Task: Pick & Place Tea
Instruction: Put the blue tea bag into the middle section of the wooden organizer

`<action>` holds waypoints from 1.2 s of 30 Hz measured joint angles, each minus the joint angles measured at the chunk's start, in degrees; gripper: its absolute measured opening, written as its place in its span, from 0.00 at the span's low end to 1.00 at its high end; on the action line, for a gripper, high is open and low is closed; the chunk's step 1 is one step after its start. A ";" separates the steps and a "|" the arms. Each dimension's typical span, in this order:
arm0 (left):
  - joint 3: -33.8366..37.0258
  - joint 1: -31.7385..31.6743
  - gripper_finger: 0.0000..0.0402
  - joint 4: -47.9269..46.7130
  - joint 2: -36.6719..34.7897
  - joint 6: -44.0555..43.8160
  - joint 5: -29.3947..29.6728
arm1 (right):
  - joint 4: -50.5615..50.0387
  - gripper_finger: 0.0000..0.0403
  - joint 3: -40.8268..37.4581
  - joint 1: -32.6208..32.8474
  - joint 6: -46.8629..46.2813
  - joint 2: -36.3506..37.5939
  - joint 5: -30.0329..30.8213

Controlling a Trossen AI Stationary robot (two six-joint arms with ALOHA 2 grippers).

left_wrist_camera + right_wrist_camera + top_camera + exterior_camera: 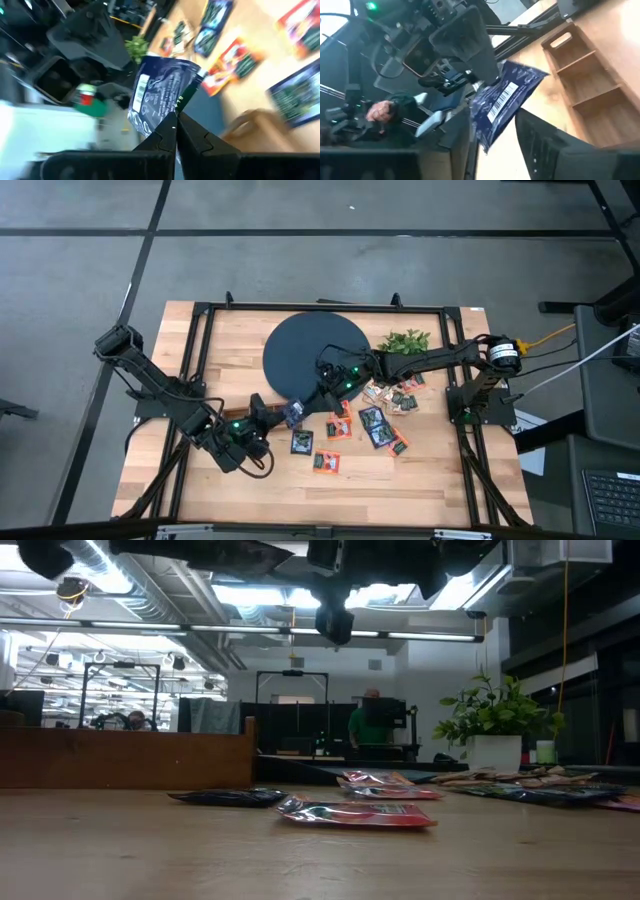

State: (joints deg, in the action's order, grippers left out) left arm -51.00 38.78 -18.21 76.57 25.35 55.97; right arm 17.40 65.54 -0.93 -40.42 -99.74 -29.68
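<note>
— Blue sachet (160,95), where is it?
— I have my left pincer (176,122) clenched on its edge, lifted beside the dark disc (300,345). My right pincer (492,137) stands released around its other end.
— And farther off?
— Other tea sachets (375,425) lie scattered on the wooden surface (420,470), near the plant (405,340).

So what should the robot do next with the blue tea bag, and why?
Probably the right gripper should back away. The left gripper is shut on the blue tea bag, and the right one looks open beside it, so the handover seems done. Then the left arm can carry it off.
</note>
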 joint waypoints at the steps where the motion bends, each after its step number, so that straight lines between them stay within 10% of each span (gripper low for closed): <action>1: 0.00 -0.24 0.01 -0.18 -0.14 -2.71 -1.76 | -0.79 0.41 0.00 0.00 0.78 0.00 0.79; 22: 0.00 -20.08 0.00 -10.65 -10.96 -49.04 -47.05 | -20.95 0.42 0.00 9.57 21.18 0.00 30.93; 36: -0.92 -29.11 0.01 -29.64 -10.92 -53.60 -57.44 | -30.26 0.42 -0.02 18.95 17.44 0.00 53.73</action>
State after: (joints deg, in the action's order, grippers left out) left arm -51.92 9.67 -47.86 65.65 -28.25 -1.48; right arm -12.86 65.52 18.02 -22.98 -99.74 24.05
